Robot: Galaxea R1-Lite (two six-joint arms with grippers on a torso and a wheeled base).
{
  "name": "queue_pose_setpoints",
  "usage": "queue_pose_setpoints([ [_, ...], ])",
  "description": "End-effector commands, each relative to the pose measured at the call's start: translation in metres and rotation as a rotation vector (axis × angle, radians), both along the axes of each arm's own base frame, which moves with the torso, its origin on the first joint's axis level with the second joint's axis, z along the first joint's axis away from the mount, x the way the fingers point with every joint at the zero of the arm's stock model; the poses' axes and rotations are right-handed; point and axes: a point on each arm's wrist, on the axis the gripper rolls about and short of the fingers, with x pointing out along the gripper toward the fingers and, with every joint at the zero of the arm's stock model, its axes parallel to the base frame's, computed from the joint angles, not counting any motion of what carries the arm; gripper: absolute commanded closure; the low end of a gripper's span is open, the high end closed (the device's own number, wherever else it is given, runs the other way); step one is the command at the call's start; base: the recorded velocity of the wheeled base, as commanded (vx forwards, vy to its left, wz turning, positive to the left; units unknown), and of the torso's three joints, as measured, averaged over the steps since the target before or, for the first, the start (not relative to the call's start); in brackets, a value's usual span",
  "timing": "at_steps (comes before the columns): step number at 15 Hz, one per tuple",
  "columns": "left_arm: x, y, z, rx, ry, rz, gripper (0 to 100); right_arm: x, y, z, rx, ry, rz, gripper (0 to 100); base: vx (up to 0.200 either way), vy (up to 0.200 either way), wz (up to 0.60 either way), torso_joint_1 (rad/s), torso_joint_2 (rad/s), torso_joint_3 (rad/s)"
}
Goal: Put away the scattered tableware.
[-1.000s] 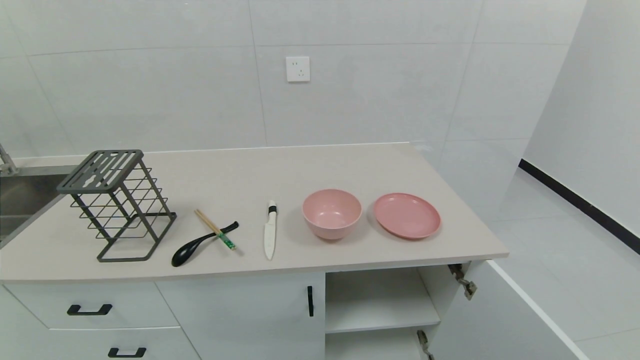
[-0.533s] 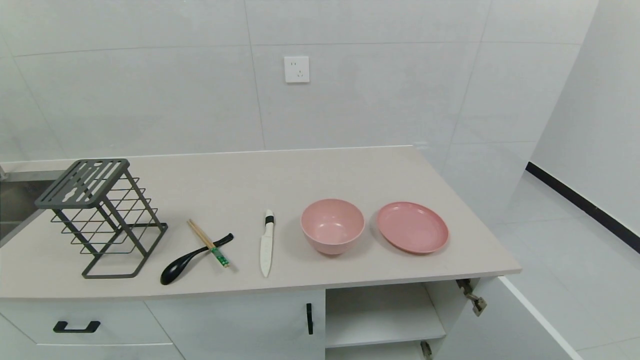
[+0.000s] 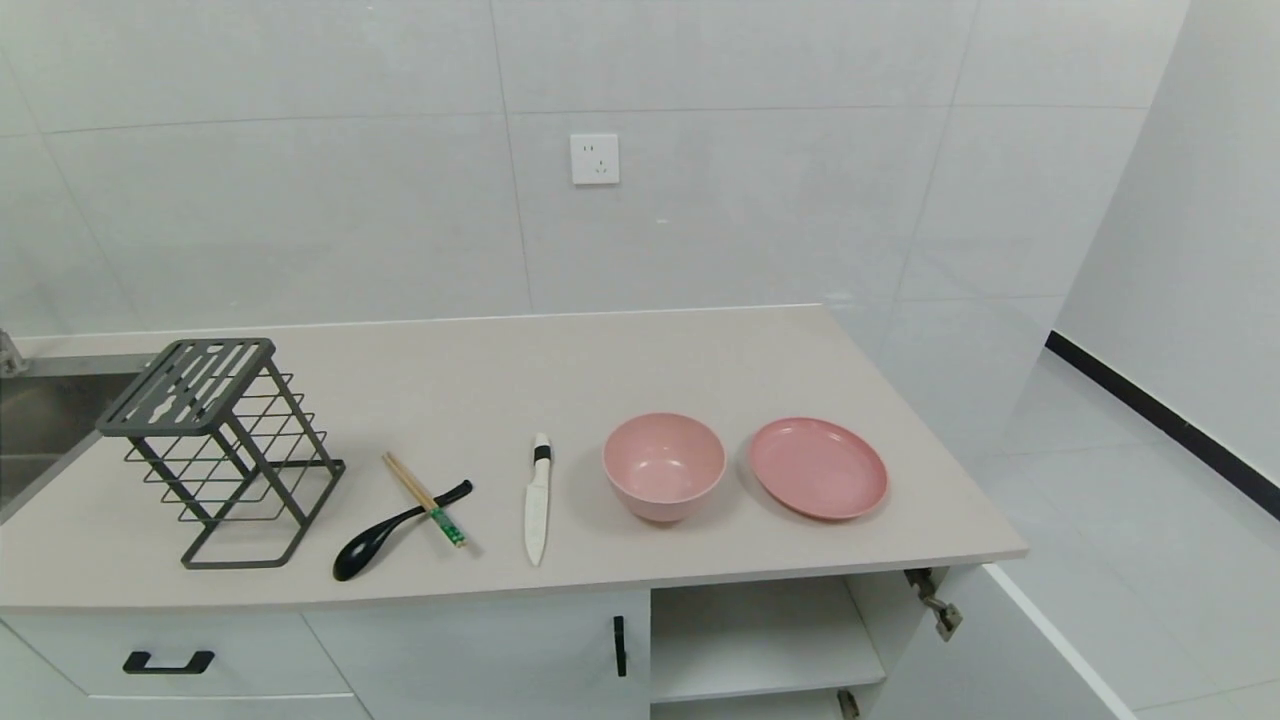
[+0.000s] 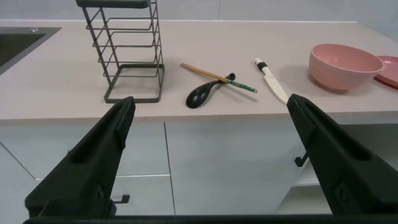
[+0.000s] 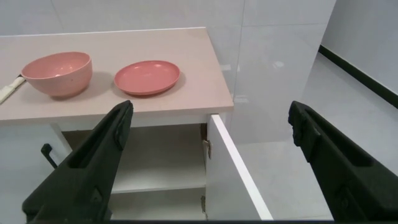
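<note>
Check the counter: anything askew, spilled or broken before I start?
Nothing spilled or broken. The pair of wooden chopsticks lies crossed over the handle of the black spoon, and the white cabinet door under the right end of the beige counter stands open.

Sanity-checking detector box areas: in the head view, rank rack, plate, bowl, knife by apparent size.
1. wire rack
2. pink plate and pink bowl, too alike to rank
3. white knife
</note>
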Motion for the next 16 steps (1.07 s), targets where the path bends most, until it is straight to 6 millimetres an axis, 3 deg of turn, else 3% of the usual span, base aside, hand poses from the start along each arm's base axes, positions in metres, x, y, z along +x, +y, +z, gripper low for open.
queue_pose_setpoints([
  [1, 0.000, 0.000, 0.000, 0.001, 0.001, -0.001, 0, 0.000, 0.000, 0.000, 0.002, 0.002, 0.001, 0, 0.000, 0.000, 0.00, 0.000, 0.00, 0.000],
  [3, 0.000, 0.000, 0.000, 0.015, 0.004, -0.007, 0, 0.000, 0.000, 0.000, 0.003, 0.001, 0.001, 0, 0.200, 0.000, 0.00, 0.007, -0.01, -0.007],
  [11, 0.000, 0.000, 0.000, 0.001, 0.002, -0.001, 0, 0.000, 0.001, 0.000, -0.018, -0.003, 0.041, 0, 0.000, 0.000, 0.00, 0.000, 0.00, 0.000],
  [13, 0.000, 0.000, 0.000, 0.003, 0.002, -0.001, 0, 0.000, 0.002, 0.006, -0.053, -0.065, 0.078, 0, 0.000, 0.000, 0.00, 0.000, 0.00, 0.000],
  [15, 0.000, 0.000, 0.000, 0.001, 0.002, -0.001, 0, -0.004, 0.002, 0.027, -0.054, -0.260, 0.076, 0, 0.000, 0.000, 0.00, 0.000, 0.00, 0.000],
  [16, 0.000, 0.000, 0.000, 0.006, 0.002, -0.001, 0, -0.004, 0.002, 0.028, -0.051, -0.251, 0.091, 0, 0.000, 0.000, 0.00, 0.000, 0.00, 0.000],
])
